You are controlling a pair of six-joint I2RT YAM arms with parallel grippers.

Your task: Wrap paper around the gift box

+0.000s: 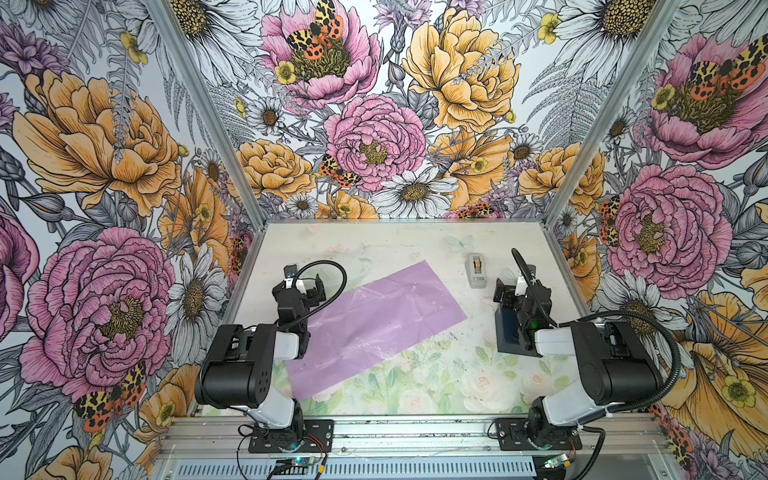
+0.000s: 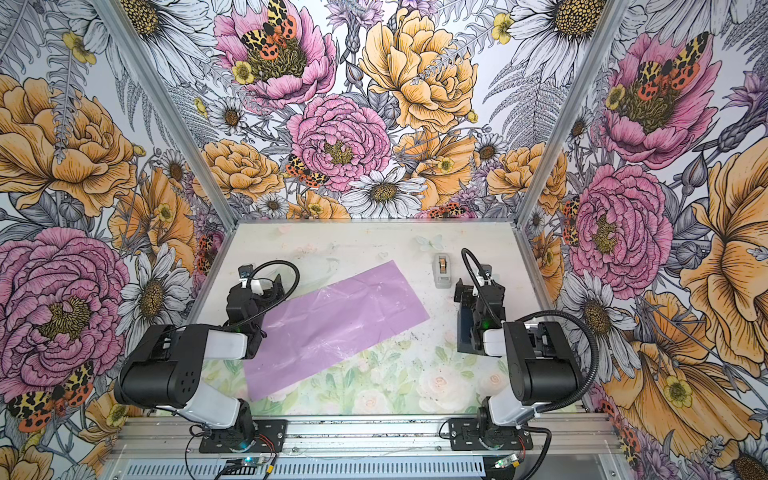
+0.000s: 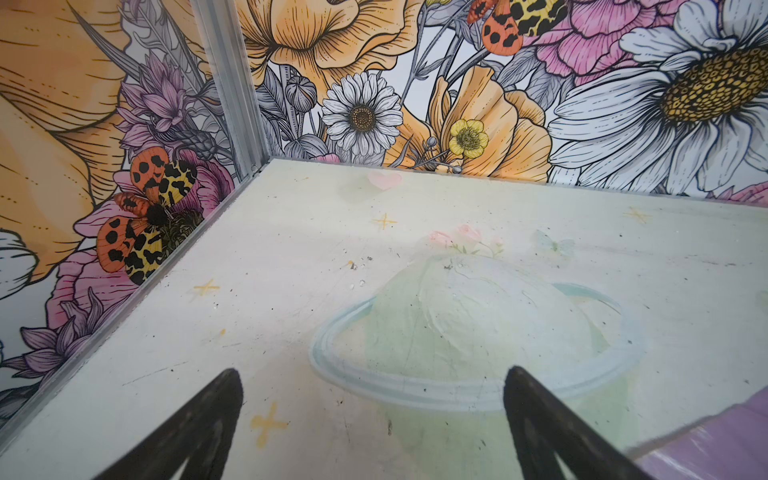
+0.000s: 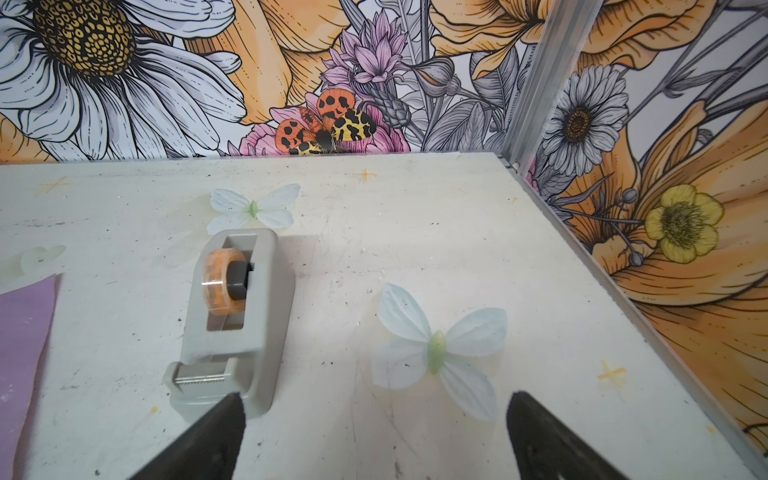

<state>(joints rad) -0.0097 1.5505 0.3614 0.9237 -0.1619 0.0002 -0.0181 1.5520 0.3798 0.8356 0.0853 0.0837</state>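
The left gripper [image 3: 374,372] and right gripper [image 4: 376,395] are hanging wide open and empty, and the gift box [image 1: 508,328], sitting under the right wrist behind the jaws, is risking getting shoved away from the paper [image 1: 374,320] beside the left
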